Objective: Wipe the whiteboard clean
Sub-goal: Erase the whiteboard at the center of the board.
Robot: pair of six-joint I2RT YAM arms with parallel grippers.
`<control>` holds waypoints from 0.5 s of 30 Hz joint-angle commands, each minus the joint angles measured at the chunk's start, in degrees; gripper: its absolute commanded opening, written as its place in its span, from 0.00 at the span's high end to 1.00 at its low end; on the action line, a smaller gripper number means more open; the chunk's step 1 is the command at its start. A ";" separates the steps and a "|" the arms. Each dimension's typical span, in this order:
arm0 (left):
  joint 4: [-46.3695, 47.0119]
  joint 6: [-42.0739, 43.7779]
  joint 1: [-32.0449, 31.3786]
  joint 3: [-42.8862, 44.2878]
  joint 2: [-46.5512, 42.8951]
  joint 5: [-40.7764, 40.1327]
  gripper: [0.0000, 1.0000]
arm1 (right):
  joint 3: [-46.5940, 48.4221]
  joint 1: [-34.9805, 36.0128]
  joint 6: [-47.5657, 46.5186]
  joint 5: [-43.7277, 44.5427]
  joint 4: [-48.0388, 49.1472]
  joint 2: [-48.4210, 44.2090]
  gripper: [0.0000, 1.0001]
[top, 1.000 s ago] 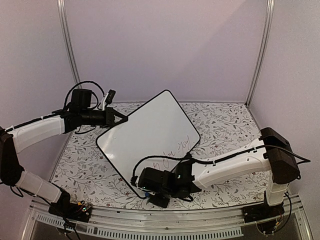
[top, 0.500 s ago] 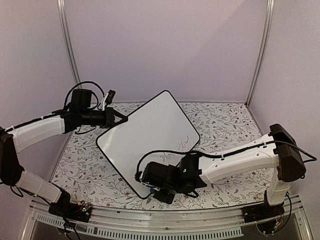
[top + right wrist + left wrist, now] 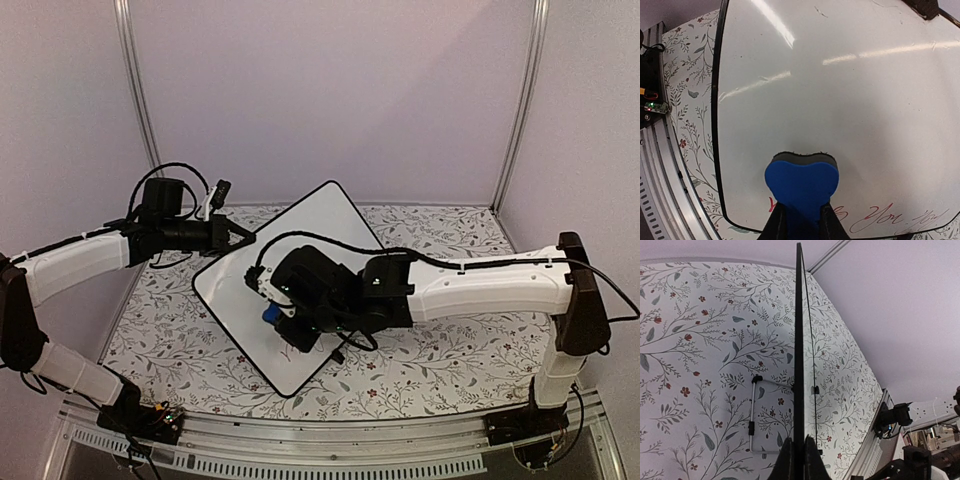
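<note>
**Eraser on the board, red writing half out of sight**

From above, the right arm sprawls across the middle of the whiteboard (image 3: 315, 215) and blocks most of its face. Most of the writing is buried under it, and only a sliver of the blue eraser (image 3: 270, 316) peeks out beneath the right gripper (image 3: 278, 318). How steeply the board leans can't be judged from here.

The right wrist view opens that up. The fingers are squeezed tight on the eraser, its dark felt edge against the white face, with red handwriting (image 3: 880, 216) running along the board's near edge just beside it. The script is cut off by the fingers and the frame, so it can't be read whole. The rest of the face shows only glare streaks.

The left gripper (image 3: 244, 238) is pinched on the board's left rim. Its own camera sees the board purely edge-on, a thin black line, with the fingers closed either side at the bottom. It also shows a thin bent rod (image 3: 752, 410) behind the board, which no other view shows; whether it touches the board is unclear.

The board rests on a cloth (image 3: 450, 350) printed with leaves and small red flowers. Plain lilac walls and two metal posts (image 3: 135, 90) stand beyond the board, and a slotted rail (image 3: 300, 440) runs along the table edge in front of it.
</note>
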 commanded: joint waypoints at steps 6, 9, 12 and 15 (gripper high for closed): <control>-1.48 1.46 0.06 -0.32 0.18 -3.14 1.00 | 3.30 0.26 -1.62 -4.05 -0.20 5.31 0.92; -1.46 1.44 0.15 -0.32 0.01 -3.28 1.00 | 2.38 0.30 -1.10 -4.79 -0.35 5.94 0.92; -1.51 1.32 0.23 -0.32 0.42 -3.01 1.00 | 2.08 0.26 -0.68 -5.73 -0.47 6.38 0.92; -1.45 1.34 0.23 -0.32 0.45 -3.01 1.00 | 1.61 0.26 -0.53 -6.90 -0.60 6.57 0.92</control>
